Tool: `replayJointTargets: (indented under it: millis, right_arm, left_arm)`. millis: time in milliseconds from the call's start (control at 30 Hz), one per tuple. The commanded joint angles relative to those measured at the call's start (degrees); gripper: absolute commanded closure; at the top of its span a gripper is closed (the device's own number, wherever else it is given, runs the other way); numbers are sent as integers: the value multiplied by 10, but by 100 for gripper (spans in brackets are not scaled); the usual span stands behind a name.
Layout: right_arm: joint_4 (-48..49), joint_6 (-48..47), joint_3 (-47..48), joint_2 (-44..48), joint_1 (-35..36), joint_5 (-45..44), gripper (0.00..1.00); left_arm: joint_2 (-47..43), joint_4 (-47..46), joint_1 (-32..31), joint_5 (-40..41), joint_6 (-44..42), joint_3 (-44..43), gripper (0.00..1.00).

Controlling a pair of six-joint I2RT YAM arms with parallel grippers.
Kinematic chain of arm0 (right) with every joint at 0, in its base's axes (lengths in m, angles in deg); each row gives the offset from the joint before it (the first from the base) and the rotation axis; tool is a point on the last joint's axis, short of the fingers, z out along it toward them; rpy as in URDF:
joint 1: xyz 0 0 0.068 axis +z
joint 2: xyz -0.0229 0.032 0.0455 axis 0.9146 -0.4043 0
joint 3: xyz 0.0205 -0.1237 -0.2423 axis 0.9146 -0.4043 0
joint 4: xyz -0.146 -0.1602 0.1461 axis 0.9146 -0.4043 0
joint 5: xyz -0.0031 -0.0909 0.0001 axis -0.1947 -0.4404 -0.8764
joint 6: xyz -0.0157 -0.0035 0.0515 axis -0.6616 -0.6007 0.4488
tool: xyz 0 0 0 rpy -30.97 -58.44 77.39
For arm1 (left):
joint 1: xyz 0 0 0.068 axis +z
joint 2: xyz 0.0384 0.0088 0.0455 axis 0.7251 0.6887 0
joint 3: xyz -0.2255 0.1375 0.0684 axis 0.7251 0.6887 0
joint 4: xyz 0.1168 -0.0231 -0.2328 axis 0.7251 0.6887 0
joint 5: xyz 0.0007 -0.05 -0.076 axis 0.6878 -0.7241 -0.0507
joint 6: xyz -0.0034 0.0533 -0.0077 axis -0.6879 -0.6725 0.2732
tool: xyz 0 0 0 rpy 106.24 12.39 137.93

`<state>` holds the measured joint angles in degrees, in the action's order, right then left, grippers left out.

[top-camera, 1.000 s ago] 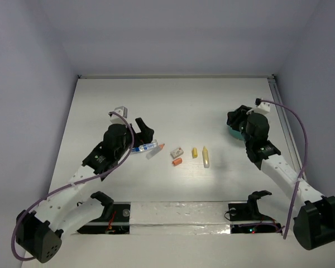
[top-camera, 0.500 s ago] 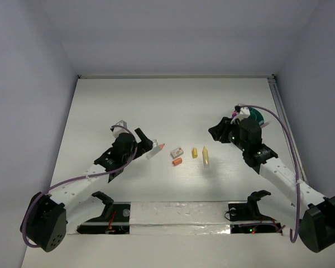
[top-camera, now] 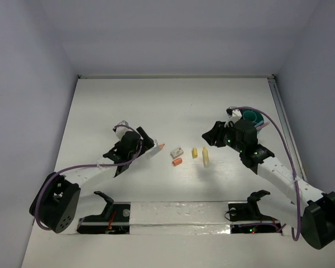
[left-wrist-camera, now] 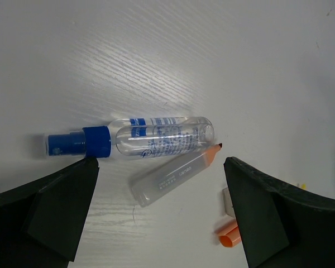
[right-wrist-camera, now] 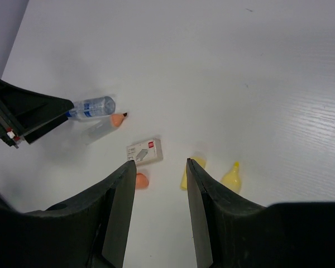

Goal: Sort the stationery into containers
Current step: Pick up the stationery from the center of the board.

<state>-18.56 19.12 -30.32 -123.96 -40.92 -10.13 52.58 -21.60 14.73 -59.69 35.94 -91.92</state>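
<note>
1. From above, the left pincer (top-camera: 147, 140) hung low over the worktop (top-camera: 128, 100) at the left end of a short row of stationery. An orange-tipped highlighter (top-camera: 157, 149) lay just beside its fingers. Next came a white eraser (top-camera: 177, 150), an orange stub (top-camera: 177, 161), a short yellow marker (top-camera: 194, 152) and a longer yellow marker (top-camera: 205, 157). The right pincer (top-camera: 210, 135) stood near the right end of that row. The teal organiser (top-camera: 254, 116) sat behind the right arm, well apart from the loose items; what it held I could not make out.

2. Through the left wrist camera, that pincer gaped wide and gripped nothing. On the worktop between its fingers (left-wrist-camera: 50, 218) lay a blue-capped clear bottle (left-wrist-camera: 139, 138) and the highlighter, whose orange tip touched the bottle's rounded end. The stub and a corner of the eraser showed beside one finger.

3. Through the right wrist camera, its fingers (right-wrist-camera: 120, 218) stood partly apart, with bare worktop in the gap and nothing held. Just beyond them lay the eraser, the stub and both yellow markers. Farther off, the bottle and highlighter lay by the left pincer.
</note>
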Motion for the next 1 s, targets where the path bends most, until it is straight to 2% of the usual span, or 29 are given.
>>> replayJointTargets:
  millis: [0, 500, 733, 867, 967]
  right_arm:
    - [20, -8, 5, -6, 6, 15, 53]
    - [22, -12, 9, -25, 11, 28, 53]
    - [25, -14, 10, -40, 17, 44, 53]
    - [29, -17, 19, -61, 17, 56, 53]
    - [2, -49, 73, -124, 41, 105, 53]
  left_arm:
    - [11, -43, 3, 21, 14, 5, 5]
    - [93, -101, 25, 54, 8, -5, 6]
    - [103, -87, 35, 91, 12, -25, 1]
    - [111, -81, 49, 77, 25, -29, 1]
    - [106, -82, 49, 70, 25, -24, 1]
